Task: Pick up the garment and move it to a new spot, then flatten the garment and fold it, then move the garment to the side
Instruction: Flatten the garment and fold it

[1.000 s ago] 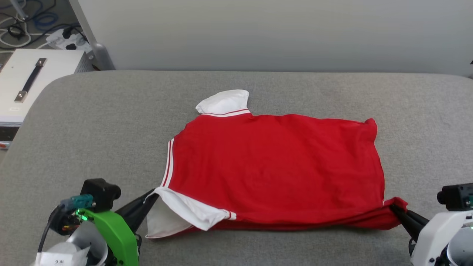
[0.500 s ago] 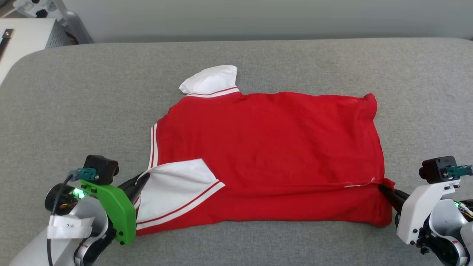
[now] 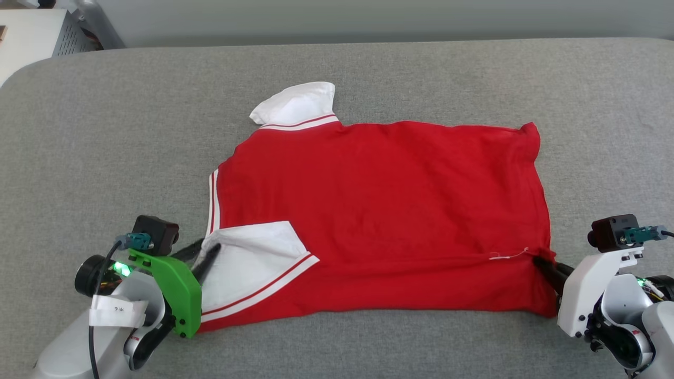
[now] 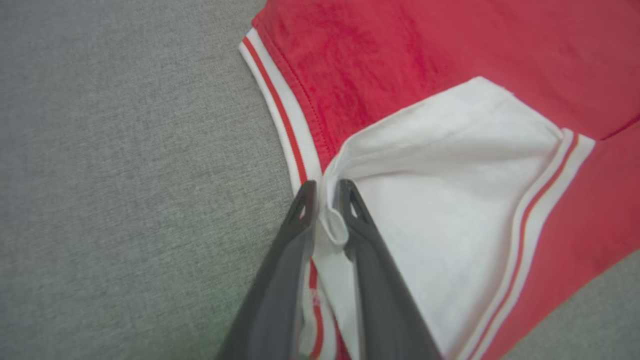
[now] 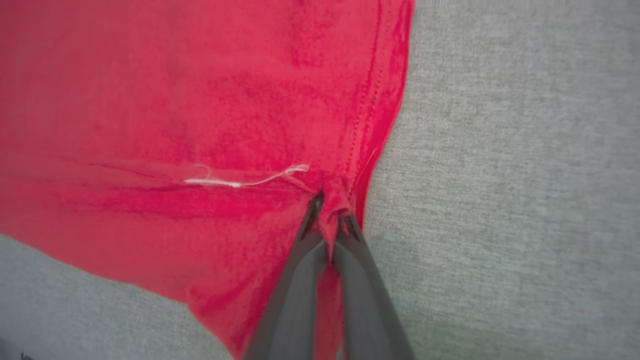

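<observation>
The garment point(image 3: 379, 210), a red T-shirt with white sleeves, lies spread on the grey surface. Its near edge is folded over onto the body, and one white sleeve point(image 3: 253, 263) lies on the red. The other sleeve point(image 3: 295, 102) sticks out at the far side. My left gripper point(image 3: 209, 245) is at the near-left sleeve corner. Its fingers stand slightly apart, with a loose fold of white sleeve hem point(image 4: 334, 227) between them point(image 4: 325, 192). My right gripper point(image 3: 538, 259) is shut on the red hem corner point(image 5: 332, 197) at the near right, where the cloth bunches at its tips point(image 5: 330, 212).
The grey cushioned surface point(image 3: 105, 131) stretches well beyond the shirt on all sides. A white box point(image 3: 26, 31) stands off its far-left corner, and a pale wall runs behind its far edge.
The head camera has tilted down. Both grippers have laid the near edge and sleeve over onto the shirt's body. The left fingers have parted from their grip on the sleeve.
</observation>
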Controlling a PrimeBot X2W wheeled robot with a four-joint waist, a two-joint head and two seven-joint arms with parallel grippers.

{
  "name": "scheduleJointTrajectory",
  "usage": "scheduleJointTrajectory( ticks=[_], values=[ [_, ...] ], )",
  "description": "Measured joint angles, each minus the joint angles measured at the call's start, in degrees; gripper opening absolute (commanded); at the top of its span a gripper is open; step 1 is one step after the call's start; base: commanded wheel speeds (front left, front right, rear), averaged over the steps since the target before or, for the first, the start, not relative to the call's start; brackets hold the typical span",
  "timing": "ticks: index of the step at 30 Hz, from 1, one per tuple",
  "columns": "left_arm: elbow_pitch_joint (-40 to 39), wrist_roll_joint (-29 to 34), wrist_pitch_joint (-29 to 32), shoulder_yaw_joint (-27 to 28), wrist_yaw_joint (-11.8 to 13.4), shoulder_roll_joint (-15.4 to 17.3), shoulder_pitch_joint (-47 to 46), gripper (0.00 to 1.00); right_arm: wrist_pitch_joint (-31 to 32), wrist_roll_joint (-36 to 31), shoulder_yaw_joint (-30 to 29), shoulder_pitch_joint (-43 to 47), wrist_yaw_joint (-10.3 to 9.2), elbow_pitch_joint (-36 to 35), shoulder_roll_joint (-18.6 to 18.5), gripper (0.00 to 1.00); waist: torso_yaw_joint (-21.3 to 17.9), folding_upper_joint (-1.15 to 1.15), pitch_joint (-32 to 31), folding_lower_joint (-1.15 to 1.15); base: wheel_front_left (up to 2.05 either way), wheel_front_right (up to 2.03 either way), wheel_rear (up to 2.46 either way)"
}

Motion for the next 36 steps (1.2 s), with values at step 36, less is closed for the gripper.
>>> scheduleJointTrajectory(
  ticks=[36],
  values=[
    [-22.5, -12.7, 10.5, 2.9, 27.7, 3.4, 18.0, 1.0, 16.0, -13.0, -14.5, 15.9, 0.0, -23.0, 10.9, 1.0, 0.0, 0.0, -8.3, 0.0, 0.0, 0.0, 0.0]
  ],
)
